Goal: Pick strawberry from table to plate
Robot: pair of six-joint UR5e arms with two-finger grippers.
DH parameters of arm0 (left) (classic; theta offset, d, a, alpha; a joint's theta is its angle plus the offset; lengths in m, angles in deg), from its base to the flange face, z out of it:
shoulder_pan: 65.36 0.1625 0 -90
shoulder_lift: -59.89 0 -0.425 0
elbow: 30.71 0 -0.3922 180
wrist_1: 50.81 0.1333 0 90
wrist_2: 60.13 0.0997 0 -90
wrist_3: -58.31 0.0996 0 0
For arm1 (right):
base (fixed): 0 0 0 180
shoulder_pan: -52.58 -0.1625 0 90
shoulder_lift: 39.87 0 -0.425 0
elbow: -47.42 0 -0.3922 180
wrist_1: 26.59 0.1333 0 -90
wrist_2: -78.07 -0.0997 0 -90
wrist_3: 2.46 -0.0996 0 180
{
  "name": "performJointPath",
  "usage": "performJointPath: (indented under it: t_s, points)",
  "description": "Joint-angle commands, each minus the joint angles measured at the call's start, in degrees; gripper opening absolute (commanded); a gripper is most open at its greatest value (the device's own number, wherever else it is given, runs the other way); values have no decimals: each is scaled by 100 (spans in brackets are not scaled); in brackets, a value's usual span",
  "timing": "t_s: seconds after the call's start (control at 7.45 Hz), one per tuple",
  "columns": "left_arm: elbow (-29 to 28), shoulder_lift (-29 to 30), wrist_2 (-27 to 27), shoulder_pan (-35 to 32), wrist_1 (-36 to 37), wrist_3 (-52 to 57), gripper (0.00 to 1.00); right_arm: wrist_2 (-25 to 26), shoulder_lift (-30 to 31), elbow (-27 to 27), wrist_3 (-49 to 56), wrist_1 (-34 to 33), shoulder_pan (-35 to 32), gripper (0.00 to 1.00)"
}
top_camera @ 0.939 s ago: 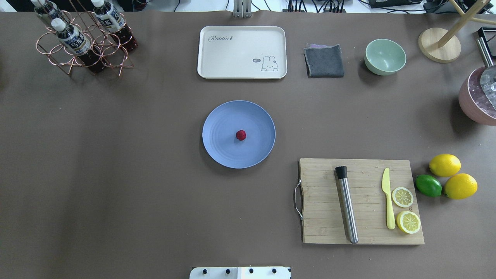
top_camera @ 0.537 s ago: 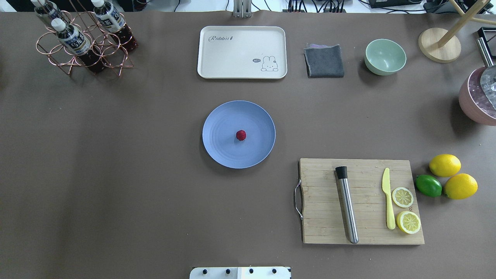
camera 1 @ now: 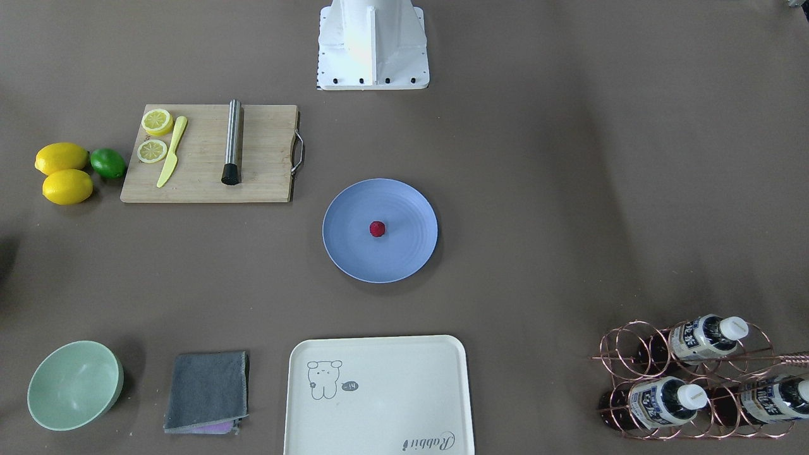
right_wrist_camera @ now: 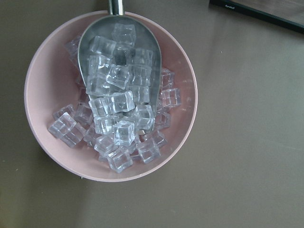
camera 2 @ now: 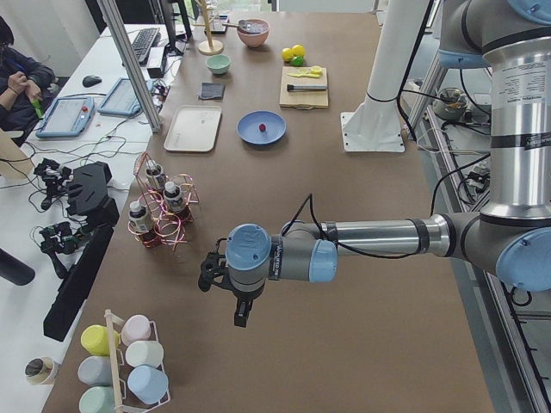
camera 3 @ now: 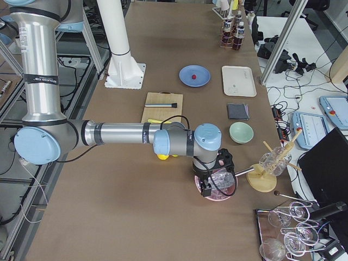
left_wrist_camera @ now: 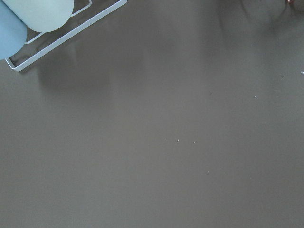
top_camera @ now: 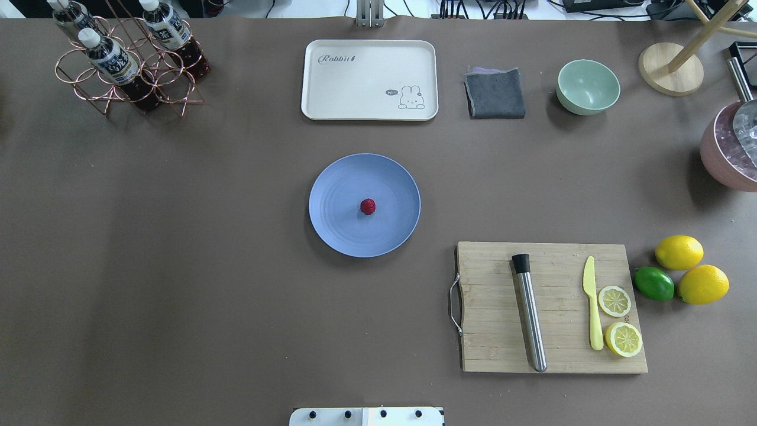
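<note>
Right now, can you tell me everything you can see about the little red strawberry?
The strawberry is a tiny, deep-red, roundish berry with a bumpy-looking skin. No green leaves show on it. It sits close to the middle of the round blue plate, which lies flat on the brown table. The berry touches only the plate. Nothing holds or covers it, and it casts a small shadow beside itself. It is too small in the pictures to tell if it is real or a toy.
</note>
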State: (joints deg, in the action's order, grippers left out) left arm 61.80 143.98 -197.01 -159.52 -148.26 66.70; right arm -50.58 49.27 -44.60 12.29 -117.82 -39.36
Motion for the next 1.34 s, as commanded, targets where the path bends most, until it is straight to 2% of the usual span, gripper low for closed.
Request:
performJointPath:
  t_s: [0.0, 1.21]
  points:
    - [-119, -103, 3, 2, -2, -21, 98, -20, 51, 0, 10, 0, 0, 100]
    - [-163, -112, 3, 2, -19, -30, 98, -20, 130, -17, 36, 9, 0, 100]
